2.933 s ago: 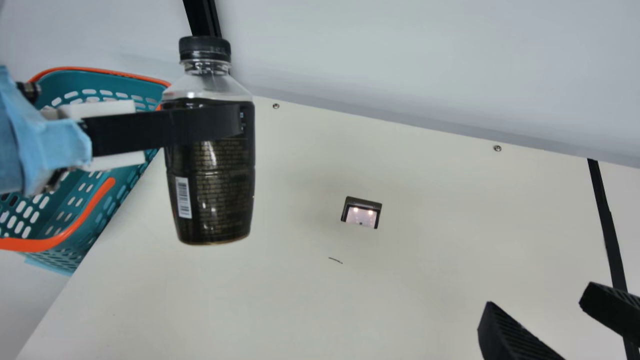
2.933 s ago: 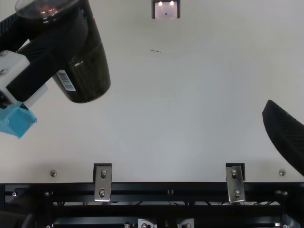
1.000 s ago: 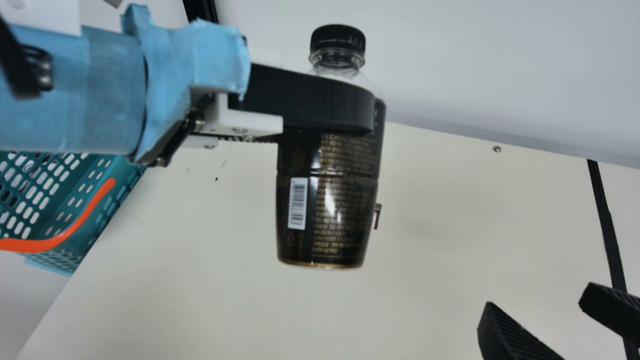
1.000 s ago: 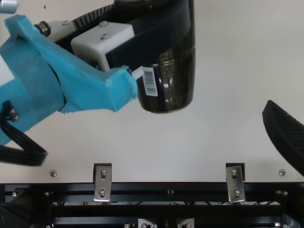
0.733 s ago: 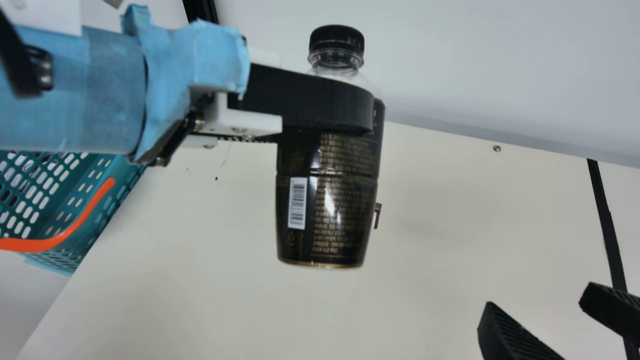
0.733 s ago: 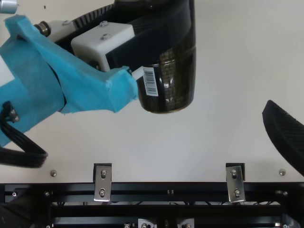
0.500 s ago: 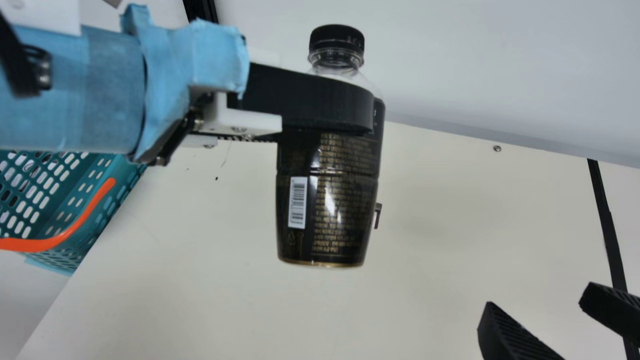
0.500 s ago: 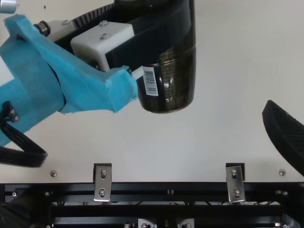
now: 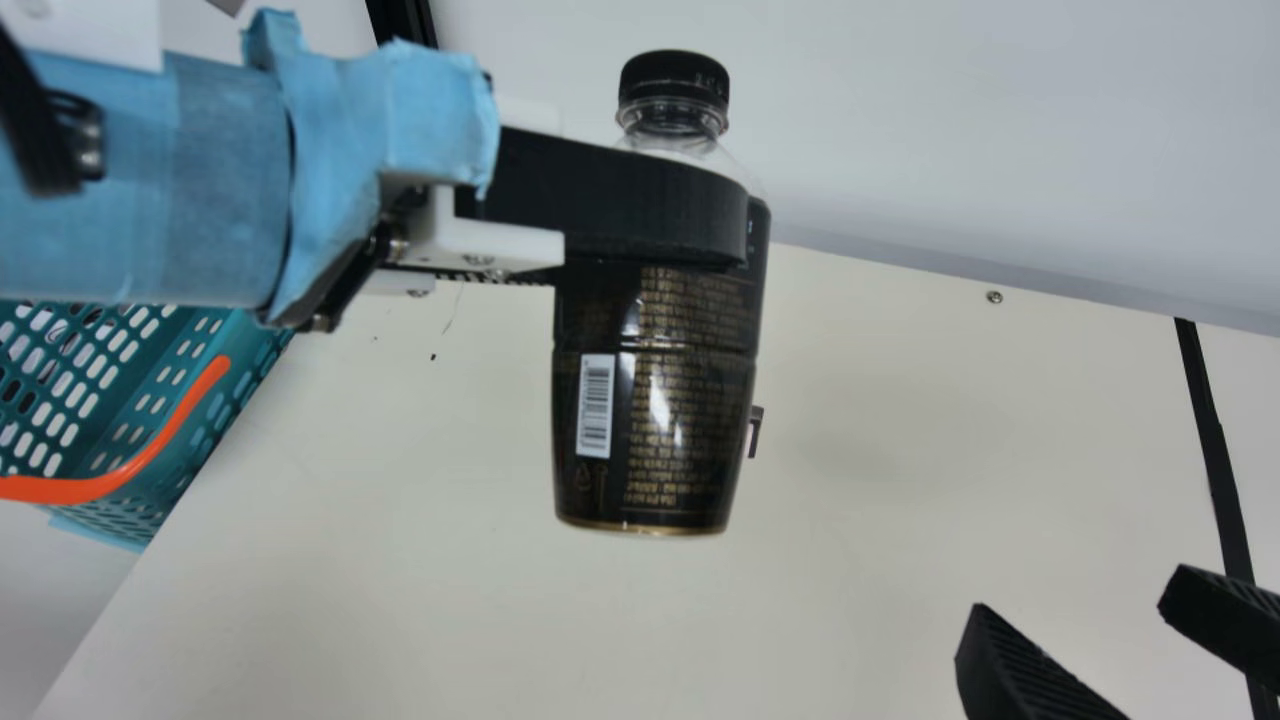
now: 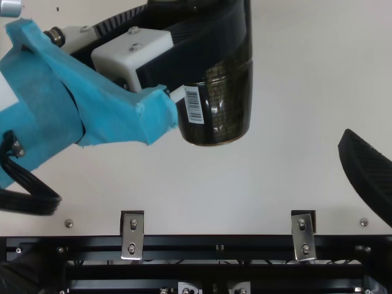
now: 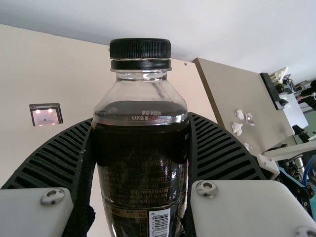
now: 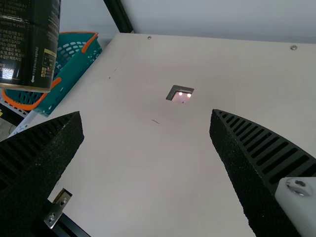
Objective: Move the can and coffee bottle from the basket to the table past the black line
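Main view: bottle [image 9: 655, 400] at upper centre, upright, cap up, raised over the table [image 9: 400, 580]. Left gripper [image 9: 700, 215] clamped around it, one finger on each side in its wrist view. Right gripper [image 9: 1070, 600], lower right: fingers spread, nothing between them. Basket [image 9: 115, 485] at left edge, partly behind the left arm. Black line [image 9: 1215, 440] at right edge; bottle well to its left.

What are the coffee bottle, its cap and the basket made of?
The coffee bottle looks like glossy plastic, with a clear, shiny neck, though glass is possible. Its cap seems to be black plastic, finely ridged. The basket looks like molded teal plastic, judging by its neat slots; its smooth orange edging is probably plastic too.
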